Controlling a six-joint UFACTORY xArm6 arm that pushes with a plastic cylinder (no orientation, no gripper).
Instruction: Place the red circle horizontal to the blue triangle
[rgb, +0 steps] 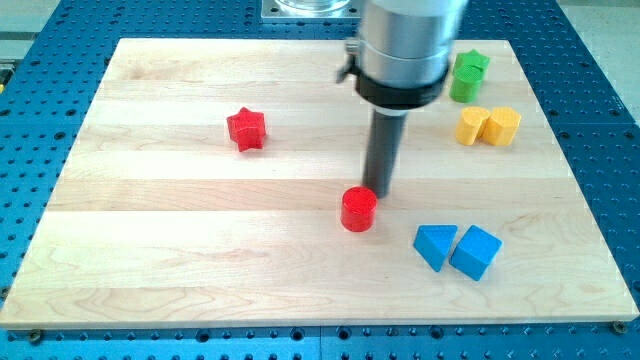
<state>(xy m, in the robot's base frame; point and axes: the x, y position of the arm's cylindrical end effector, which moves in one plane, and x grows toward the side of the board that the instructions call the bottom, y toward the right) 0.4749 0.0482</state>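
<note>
The red circle (358, 210) is a short red cylinder near the middle of the wooden board (180, 250). The blue triangle (434, 245) lies to its right and a little lower, touching a blue cube (476, 251) on its right side. My tip (379, 191) stands just above and to the right of the red circle, touching or almost touching its upper right edge. The rod hangs from a wide grey and black cylinder (405, 45) at the view's top.
A red star (246, 128) lies at the upper left. A green block (467, 76) sits at the upper right, with a yellow heart-shaped block (489, 126) below it. A blue perforated table surrounds the board.
</note>
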